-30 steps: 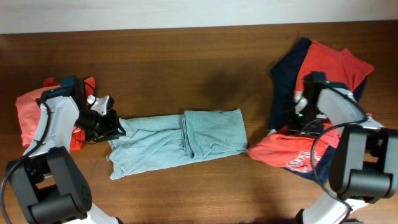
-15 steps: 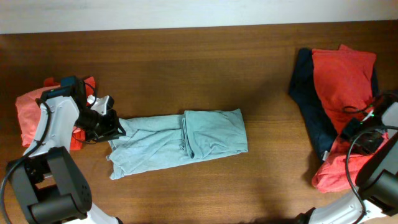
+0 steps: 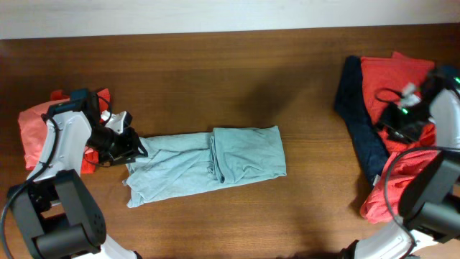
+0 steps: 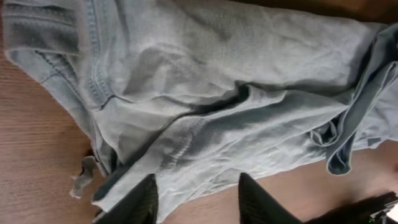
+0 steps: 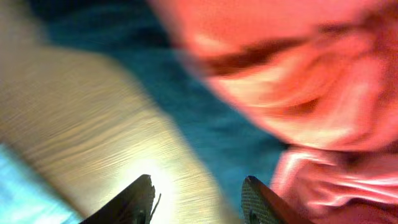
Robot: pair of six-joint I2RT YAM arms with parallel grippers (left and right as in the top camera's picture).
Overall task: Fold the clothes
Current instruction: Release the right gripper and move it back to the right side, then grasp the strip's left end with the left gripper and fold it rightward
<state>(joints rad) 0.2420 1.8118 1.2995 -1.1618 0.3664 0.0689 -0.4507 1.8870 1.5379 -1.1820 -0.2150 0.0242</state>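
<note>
A light blue garment [image 3: 205,167] lies partly folded at the table's middle; in the left wrist view [image 4: 205,93] it fills the frame, creased. My left gripper [image 3: 135,147] is open at the garment's left end, its fingers [image 4: 198,199] over the cloth's lower edge and bare wood. A pile of red and navy clothes [image 3: 392,129] lies at the right. My right gripper [image 3: 392,119] is open and empty above that pile; its blurred view shows navy cloth [image 5: 205,124] and red cloth [image 5: 311,81] beyond the fingers [image 5: 199,199].
A folded red-orange garment [image 3: 39,133] lies at the far left beside my left arm. The brown wooden table [image 3: 215,79] stretches between the piles. A pale wall edge [image 3: 215,14] runs along the back.
My right arm swung from the pile's left side out to the far right, then back up over the pile. The red and navy clothes shifted right. The left arm stayed still.
</note>
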